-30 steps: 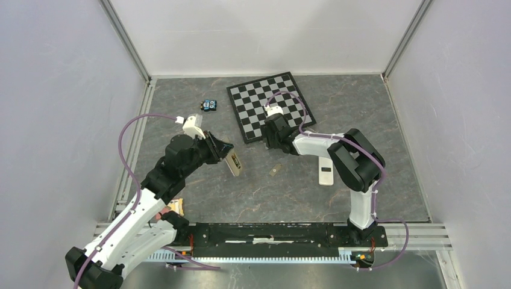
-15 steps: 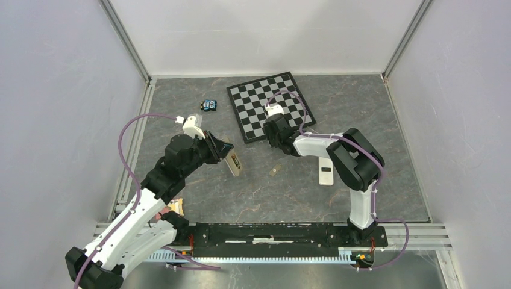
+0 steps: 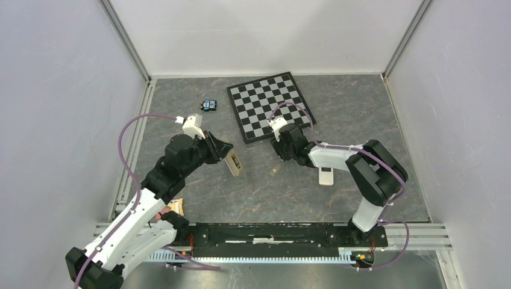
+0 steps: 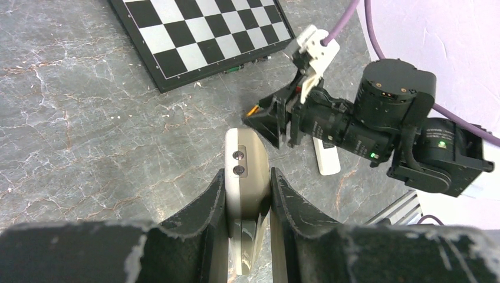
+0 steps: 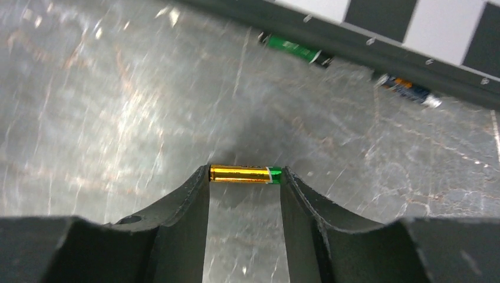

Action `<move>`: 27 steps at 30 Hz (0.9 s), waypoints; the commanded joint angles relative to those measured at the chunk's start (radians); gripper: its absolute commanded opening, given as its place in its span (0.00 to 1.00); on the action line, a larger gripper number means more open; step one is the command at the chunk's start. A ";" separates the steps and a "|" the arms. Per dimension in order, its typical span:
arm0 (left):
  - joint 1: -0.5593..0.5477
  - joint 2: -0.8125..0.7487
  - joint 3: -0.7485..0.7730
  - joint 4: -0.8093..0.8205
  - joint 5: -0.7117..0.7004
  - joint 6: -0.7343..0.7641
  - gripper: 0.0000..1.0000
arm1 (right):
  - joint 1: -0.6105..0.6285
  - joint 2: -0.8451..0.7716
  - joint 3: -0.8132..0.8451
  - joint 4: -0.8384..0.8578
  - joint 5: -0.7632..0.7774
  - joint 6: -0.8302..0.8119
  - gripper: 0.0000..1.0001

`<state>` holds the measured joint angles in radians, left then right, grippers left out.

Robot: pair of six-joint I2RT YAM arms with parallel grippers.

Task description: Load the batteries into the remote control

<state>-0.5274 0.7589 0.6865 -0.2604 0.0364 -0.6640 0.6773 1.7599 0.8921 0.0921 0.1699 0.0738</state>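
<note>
The left gripper [image 4: 247, 177] clamps its black, rough-edged fingers on the smooth cream remote control [image 3: 234, 163], rounded end outward, its lower half hidden. To the right, the right gripper [image 5: 244, 184] pinches a shiny gold battery [image 5: 239, 174] end to end over the grey marbled table [image 5: 118, 106]. A blurred green battery [image 5: 293, 48] and a dark battery [image 5: 407, 89] lie along the chessboard [image 5: 436, 23] rim.

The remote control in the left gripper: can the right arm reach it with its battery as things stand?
Probably yes. The left gripper holds the remote control raised, and only a small flat piece lies low between it and the right gripper, which is shut on a gold battery.
</note>
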 commanded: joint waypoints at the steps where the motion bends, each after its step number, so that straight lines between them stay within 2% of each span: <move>1: 0.008 -0.007 0.015 0.035 0.023 0.041 0.02 | -0.004 -0.082 -0.033 -0.144 -0.158 -0.164 0.41; 8: 0.014 0.038 0.060 0.017 0.045 0.070 0.02 | -0.006 -0.071 0.019 -0.254 -0.136 -0.210 0.50; 10: 0.014 0.043 0.066 0.020 0.050 0.071 0.02 | -0.005 -0.052 0.050 -0.282 -0.104 -0.205 0.56; 13: 0.016 0.043 0.068 0.020 0.049 0.074 0.02 | -0.005 -0.045 0.103 -0.321 -0.086 -0.178 0.70; 15: 0.018 0.045 0.068 0.018 0.048 0.078 0.02 | -0.005 -0.068 0.119 -0.317 -0.072 -0.132 0.73; 18: 0.021 0.046 0.068 0.019 0.048 0.078 0.02 | -0.005 -0.097 0.150 -0.316 -0.057 -0.030 0.73; 22: 0.023 0.045 0.066 0.023 0.050 0.076 0.02 | -0.005 -0.084 0.184 -0.345 0.015 0.163 0.65; 27: 0.026 0.036 0.059 0.024 0.056 0.073 0.02 | -0.006 -0.075 0.140 -0.380 0.163 0.370 0.57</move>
<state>-0.5098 0.8070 0.7101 -0.2649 0.0723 -0.6334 0.6758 1.7023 1.0412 -0.2493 0.1909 0.2268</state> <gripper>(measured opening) 0.308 0.594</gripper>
